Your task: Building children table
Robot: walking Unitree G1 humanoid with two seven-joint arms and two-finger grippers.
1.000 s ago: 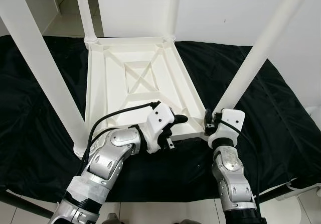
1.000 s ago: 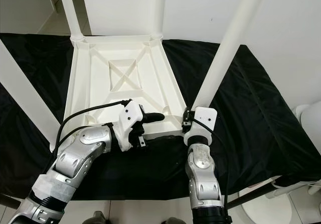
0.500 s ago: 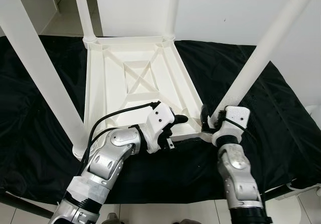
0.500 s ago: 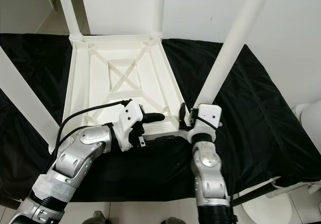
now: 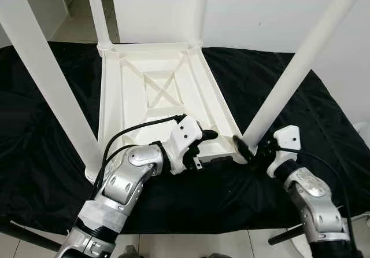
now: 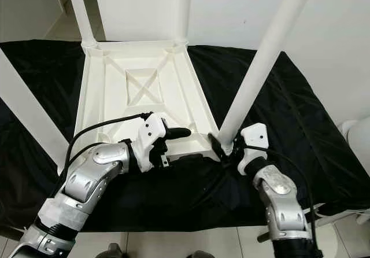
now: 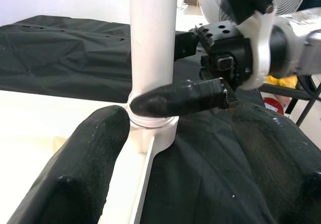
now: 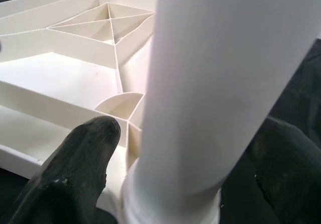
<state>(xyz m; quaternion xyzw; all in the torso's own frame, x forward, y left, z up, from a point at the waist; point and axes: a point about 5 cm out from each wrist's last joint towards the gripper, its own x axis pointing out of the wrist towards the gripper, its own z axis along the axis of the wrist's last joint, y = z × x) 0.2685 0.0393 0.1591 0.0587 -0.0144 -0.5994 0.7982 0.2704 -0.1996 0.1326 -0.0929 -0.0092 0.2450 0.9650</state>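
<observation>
The white plastic tabletop [image 5: 159,104] lies upside down on a black cloth [image 5: 52,125], its ribbed underside facing up, with a leg standing in each of its four corner sockets; the near-right leg [image 5: 289,78] rises steeply from the socket [image 7: 150,126] at the corner nearest the right arm, and the near-left leg [image 5: 46,81] stands at the opposite near corner; the two far legs climb out of frame against the white wall [image 5: 277,9].

The right gripper [image 6: 222,148] sits at the base of the near-right leg with its two black fingers [image 8: 75,174] spread, one on each side of the post and low against the socket collar; whether they press the post or only bracket it I cannot tell. The left gripper [image 5: 202,139] rests over the tabletop's near edge just beside that same corner, fingers apart, one lying over the rim and one out over the cloth, clamped on nothing.

The step in hand looks like seating the last leg into its socket; all four appear in place, so the build seems near its end. The next move probably calls for the right gripper to close on the post and turn or push it home while the left steadies the frame; the risk is that the light tabletop slides on the cloth.
</observation>
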